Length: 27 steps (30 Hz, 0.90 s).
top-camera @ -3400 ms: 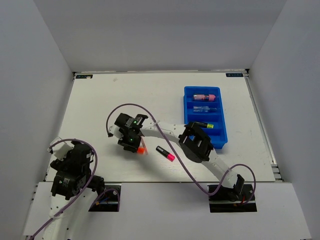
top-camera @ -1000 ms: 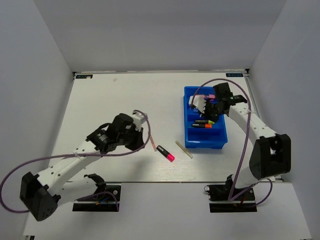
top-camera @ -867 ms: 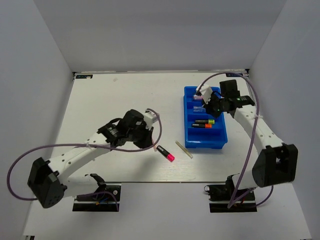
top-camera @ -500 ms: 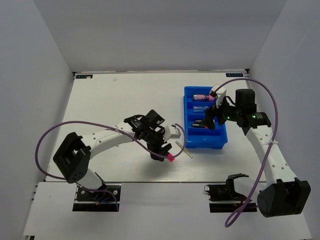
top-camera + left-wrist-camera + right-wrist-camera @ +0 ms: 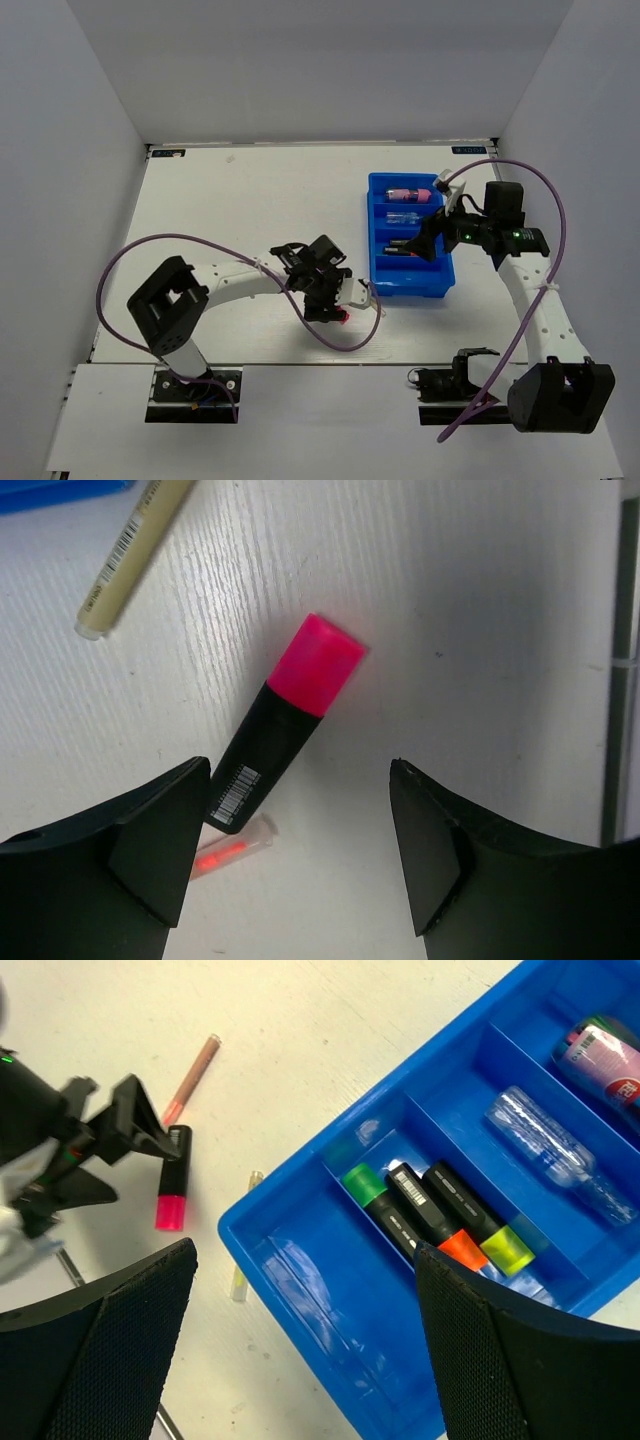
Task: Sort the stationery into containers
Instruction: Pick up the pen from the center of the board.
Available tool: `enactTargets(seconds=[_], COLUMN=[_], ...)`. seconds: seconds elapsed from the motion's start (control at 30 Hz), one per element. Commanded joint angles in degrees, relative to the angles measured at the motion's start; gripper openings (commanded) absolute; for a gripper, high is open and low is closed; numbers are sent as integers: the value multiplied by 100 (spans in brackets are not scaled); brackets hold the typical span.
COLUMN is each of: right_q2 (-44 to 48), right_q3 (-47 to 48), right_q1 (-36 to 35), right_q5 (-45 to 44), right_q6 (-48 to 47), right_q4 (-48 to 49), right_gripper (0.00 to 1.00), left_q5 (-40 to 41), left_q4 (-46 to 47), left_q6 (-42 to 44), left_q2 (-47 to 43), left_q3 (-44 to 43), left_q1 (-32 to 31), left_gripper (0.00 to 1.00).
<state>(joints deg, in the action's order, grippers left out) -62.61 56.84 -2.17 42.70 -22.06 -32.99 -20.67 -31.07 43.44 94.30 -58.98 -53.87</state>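
While inside tray (image 5: 300, 1290), three highlighters (image 5: 418, 1203)

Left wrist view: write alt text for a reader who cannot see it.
A black highlighter with a pink cap lies on the white table between the open jaws of the left gripper. A pale barcoded stick lies at upper left near the edge of the blue tray.

The tray (image 5: 300, 1290) was bright blue. On the white table (image 5: 480, 630), the highlighter (image 5: 290, 725) was black with a pink end, the stick (image 5: 135, 550) pale yellow, barcoded.
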Motion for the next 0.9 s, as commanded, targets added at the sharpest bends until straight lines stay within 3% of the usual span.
enactTargets(seconds=[0.0,0.33,0.47,0.5,0.53,0.6,0.87], right_q2=[65,65,100,100,108,196,117], right_q3=[-15,-32,-33,-33,-24,-33,-33], right_q1=[147,507,595,639,665,709,833], right_q5=[502,986,1109,1153,1179,1258,1390], right_q6=[115,159,176,159,159,150,167], right_q4=[39,-40,-50,-58,-76,-76,-119], right_gripper=[90,90,90,90,90,90,90], left_q5=[115,-113,-236,-227,-201,-201,-236], left_q4=[75,-179,-233,-224,-172,4,311], left_q6=[692,885,789,745,710,604,297], left_q2=[237,1019,1257,1275,1284,1214,1064], left_q3=[-183,-851,-992,-975,-905,-721,-404], left_q1=[-36,148,192,192,192,184,183], left_gripper=[83,79,66,52,48,46,22])
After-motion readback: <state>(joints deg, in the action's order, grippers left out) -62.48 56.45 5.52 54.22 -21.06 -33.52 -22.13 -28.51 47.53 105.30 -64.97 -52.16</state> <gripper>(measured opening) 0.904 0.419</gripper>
